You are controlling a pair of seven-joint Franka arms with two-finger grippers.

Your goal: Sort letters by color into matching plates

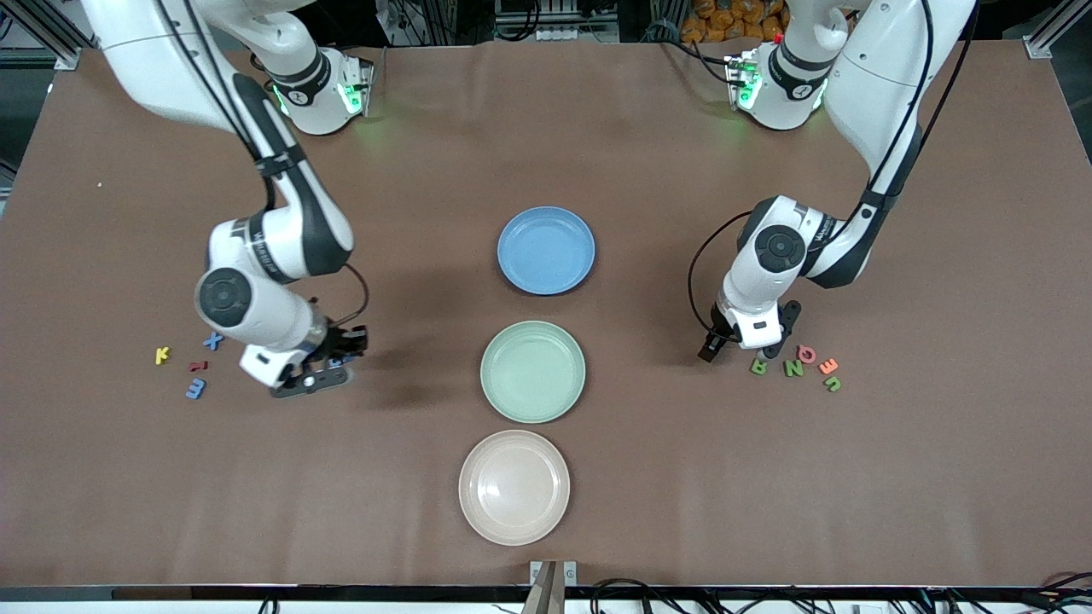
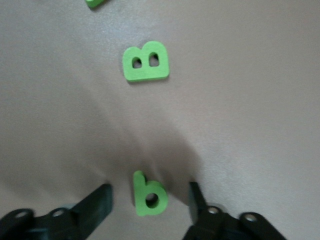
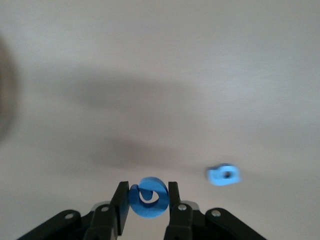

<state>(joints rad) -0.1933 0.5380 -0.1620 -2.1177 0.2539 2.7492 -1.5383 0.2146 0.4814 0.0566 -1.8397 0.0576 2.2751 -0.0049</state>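
Three plates sit in a row down the middle of the table: a blue plate [image 1: 546,250] farthest from the front camera, a green plate [image 1: 533,372] next, and a beige plate [image 1: 514,487] nearest.

At the right arm's end, the right gripper [image 3: 148,200] is pinched onto a blue letter [image 3: 148,197] and lifted off the table; another blue letter [image 3: 224,175] lies on the table near it. Four more lie close by (a yellow K [image 1: 162,355], a blue X [image 1: 212,341], a red piece [image 1: 198,366] and a blue 3 [image 1: 195,389]).

At the left arm's end, the left gripper [image 2: 150,202] is low over the table, its jaws apart on either side of a small green letter [image 2: 148,194], not yet touching it. A green B [image 2: 146,62] lies flat nearby. Beside this gripper are a green N [image 1: 793,368], a pink letter [image 1: 806,353], an orange letter [image 1: 827,366] and one more green piece [image 1: 833,385].
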